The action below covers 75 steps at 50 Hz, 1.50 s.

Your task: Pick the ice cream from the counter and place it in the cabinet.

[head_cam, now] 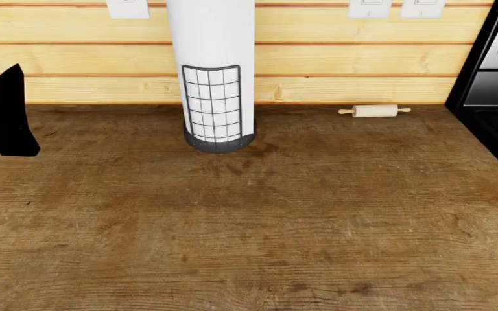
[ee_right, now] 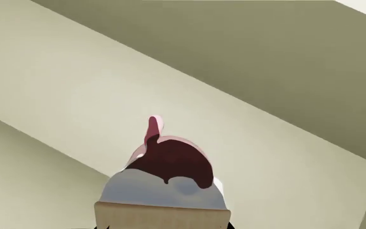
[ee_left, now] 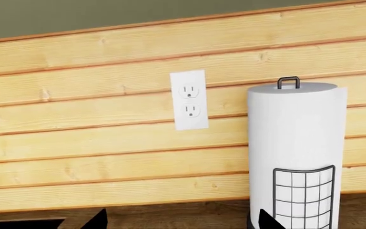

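Already the ice cream [ee_right: 164,176] sits right at the right gripper, seemingly clamped, its pink tip pointing away toward pale olive panels [ee_right: 62,81], perhaps the cabinet. It is off the tabletop [head_cam: 249,227]. The left gripper is open and empty.

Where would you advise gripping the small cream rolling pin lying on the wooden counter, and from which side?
Probably its thick middle barrel, from above, jaws closing front to back: the small cream rolling pin lies flat on the brown wood-grain counter, parallel to the pale plank wall close behind, and its end handles are thin.
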Tool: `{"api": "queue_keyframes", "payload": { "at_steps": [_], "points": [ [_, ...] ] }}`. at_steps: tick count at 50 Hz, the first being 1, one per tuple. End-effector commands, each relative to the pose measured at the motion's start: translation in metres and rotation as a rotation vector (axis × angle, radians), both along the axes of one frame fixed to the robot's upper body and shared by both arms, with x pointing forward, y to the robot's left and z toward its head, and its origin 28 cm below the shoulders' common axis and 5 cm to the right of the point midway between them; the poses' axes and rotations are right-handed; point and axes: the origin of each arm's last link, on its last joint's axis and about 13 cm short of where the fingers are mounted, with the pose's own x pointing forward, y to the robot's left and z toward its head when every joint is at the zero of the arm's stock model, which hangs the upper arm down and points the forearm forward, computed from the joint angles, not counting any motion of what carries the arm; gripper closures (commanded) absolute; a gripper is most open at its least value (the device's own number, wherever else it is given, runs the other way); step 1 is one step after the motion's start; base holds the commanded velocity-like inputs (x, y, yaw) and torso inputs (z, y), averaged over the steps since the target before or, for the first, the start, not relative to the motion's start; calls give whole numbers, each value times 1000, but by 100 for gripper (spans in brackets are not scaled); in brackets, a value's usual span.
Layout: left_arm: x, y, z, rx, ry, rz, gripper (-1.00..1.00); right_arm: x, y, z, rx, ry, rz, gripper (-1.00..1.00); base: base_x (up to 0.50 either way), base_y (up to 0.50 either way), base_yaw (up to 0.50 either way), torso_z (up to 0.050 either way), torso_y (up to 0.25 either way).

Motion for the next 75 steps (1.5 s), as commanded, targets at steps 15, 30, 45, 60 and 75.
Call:
{"api": "queue_keyframes", "payload": {
  "at_steps": [15, 30, 45, 60, 75],
  "points": [
    [1, -1, -3, 2, 10, 1, -100, 45, -8, 1, 27, 137, -76, 100, 0, 0, 0, 0, 0],
    [1, -2, -3, 6, 16, 4, -100, 80, -9, -25, 33, 242, -63, 100, 0, 0, 0, 0, 0],
    [1, -2, -2, 9, 17, 8, -100, 105, -5, -66, 3, 391, -4, 100, 2, 1, 2, 0, 0],
    [4, -2, -4, 6, 19, 11, -100, 107, -3, -80, -44, 446, 24, -100, 1, 1, 1, 0, 0],
    [3, -1, -2, 7, 16, 14, -100, 105, -8, -83, -47, 441, 11, -100, 0, 0, 0, 0, 0]
  ]
}}
